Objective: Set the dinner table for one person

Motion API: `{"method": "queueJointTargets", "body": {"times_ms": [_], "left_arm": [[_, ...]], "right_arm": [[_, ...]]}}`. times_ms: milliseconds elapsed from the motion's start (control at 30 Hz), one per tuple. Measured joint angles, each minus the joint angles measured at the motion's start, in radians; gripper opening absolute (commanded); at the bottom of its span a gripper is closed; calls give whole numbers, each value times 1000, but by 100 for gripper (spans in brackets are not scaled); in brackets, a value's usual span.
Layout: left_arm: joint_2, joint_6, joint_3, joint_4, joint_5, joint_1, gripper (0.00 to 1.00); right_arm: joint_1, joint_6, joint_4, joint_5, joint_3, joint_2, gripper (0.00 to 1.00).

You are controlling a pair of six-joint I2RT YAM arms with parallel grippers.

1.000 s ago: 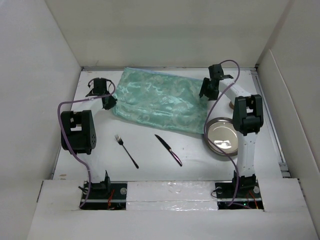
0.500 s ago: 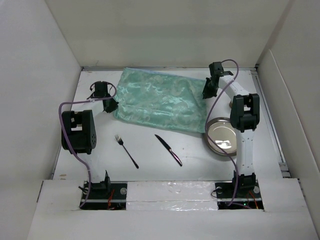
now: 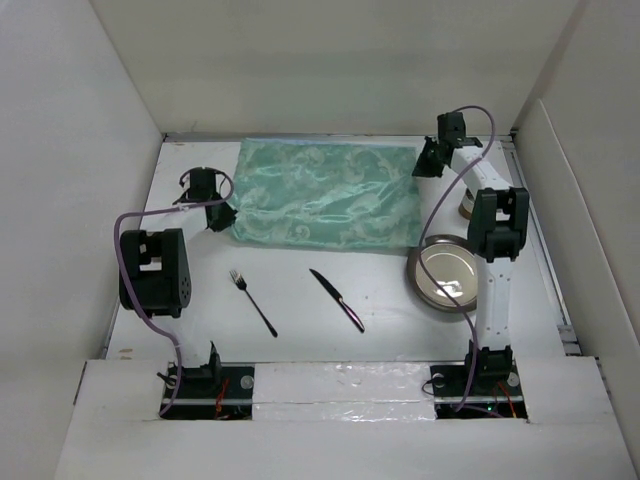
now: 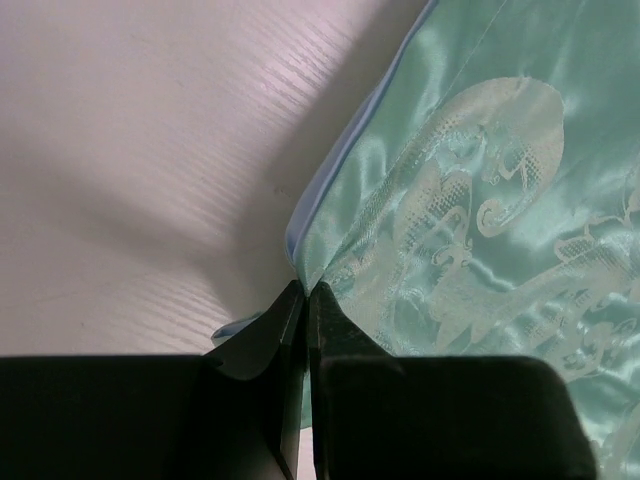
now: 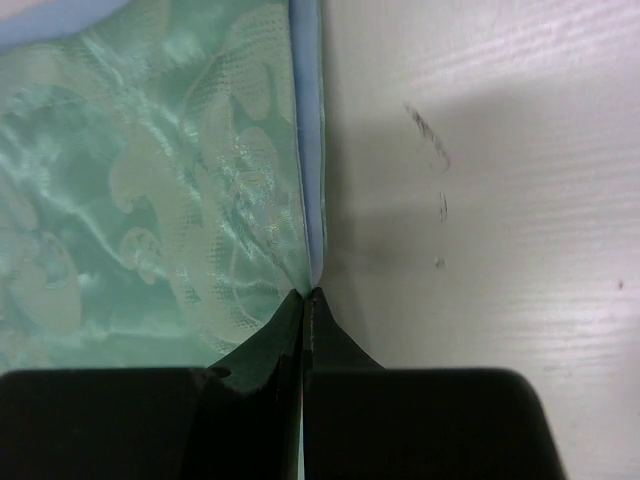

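The white dinner table (image 3: 390,335) carries a green marbled placemat (image 3: 325,195), spread out flat across the far middle. My left gripper (image 3: 226,216) is shut on the placemat's near-left corner; the left wrist view shows the jaws (image 4: 305,288) pinching the cloth (image 4: 470,180) at its blue hem. At the far-right corner my right gripper (image 3: 424,166) is shut on the mat too, and the right wrist view shows its tips (image 5: 308,293) closed on the cloth's edge (image 5: 170,200). A fork (image 3: 252,301), a knife (image 3: 337,300) and a metal plate (image 3: 447,273) lie nearer the front.
White upright panels (image 3: 95,150) wall the table on the left, back and right. The plate lies just beside the right arm's forearm (image 3: 492,270). A small pale object (image 3: 467,208) sits partly hidden behind the right arm's elbow.
The right gripper closed on the placemat's far-right corner and drew it back. The skewed, rumpled cloth now lies as a flat rectangle. The left gripper kept its hold.
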State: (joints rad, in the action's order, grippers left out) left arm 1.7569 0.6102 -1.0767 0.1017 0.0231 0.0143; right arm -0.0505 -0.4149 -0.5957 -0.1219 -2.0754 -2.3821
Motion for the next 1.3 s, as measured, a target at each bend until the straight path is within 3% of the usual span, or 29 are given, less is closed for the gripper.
{"method": "queueJointTargets", "body": {"times_ms": [267, 767, 833, 867, 967, 1000, 1233, 1300], "left_arm": [[-5, -8, 2, 14, -40, -74, 0], [11, -21, -34, 35, -69, -27, 0], [11, -25, -33, 37, -76, -40, 0], [12, -26, -33, 40, -84, -47, 0], [13, -27, -33, 61, -103, -59, 20], [13, -26, -33, 68, -108, -61, 26], [-39, -12, -8, 87, -122, -61, 28], [-87, -5, 10, 90, -117, -61, 27]], "right_arm": [[43, 26, 45, -55, -71, -27, 0], [49, 6, 73, -129, -142, -120, 1], [49, -3, 102, -125, -111, -115, 21], [50, -10, 115, -122, -87, -111, 42], [54, -18, 153, -126, -32, -88, 60], [56, -19, 153, -126, -26, -77, 60], [50, -18, 153, -157, -12, 58, 61], [39, -14, 160, -164, 11, 139, 55]]}}
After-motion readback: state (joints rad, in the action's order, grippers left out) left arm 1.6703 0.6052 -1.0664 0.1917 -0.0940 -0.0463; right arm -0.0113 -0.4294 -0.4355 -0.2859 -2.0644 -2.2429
